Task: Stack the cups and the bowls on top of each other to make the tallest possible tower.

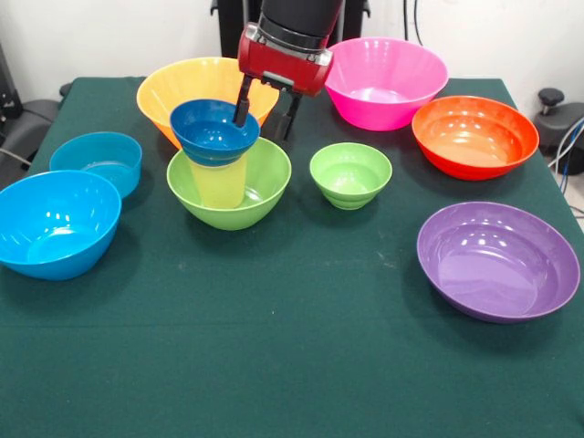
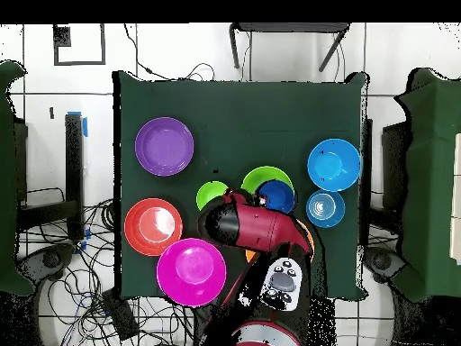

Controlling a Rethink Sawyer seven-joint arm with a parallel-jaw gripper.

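Note:
A dark blue bowl (image 1: 212, 128) sits on the pale yellow tumbler (image 1: 219, 182), which stands inside a large lime-green bowl (image 1: 265, 187); together they form a short tower. My gripper (image 1: 266, 111) hangs at the blue bowl's far right rim. It is open, with one finger (image 1: 242, 105) inside the bowl and the other outside. In the overhead view the dark blue bowl (image 2: 277, 194) shows over the lime-green bowl (image 2: 261, 176), and my arm hides part of the gripper.
On the table stand a small green bowl (image 1: 350, 173), an orange-yellow bowl (image 1: 182, 87), a pink bowl (image 1: 385, 82), a red-orange bowl (image 1: 474, 137), a purple bowl (image 1: 497, 260), a large blue bowl (image 1: 57, 224) and a low light-blue bowl (image 1: 96, 160).

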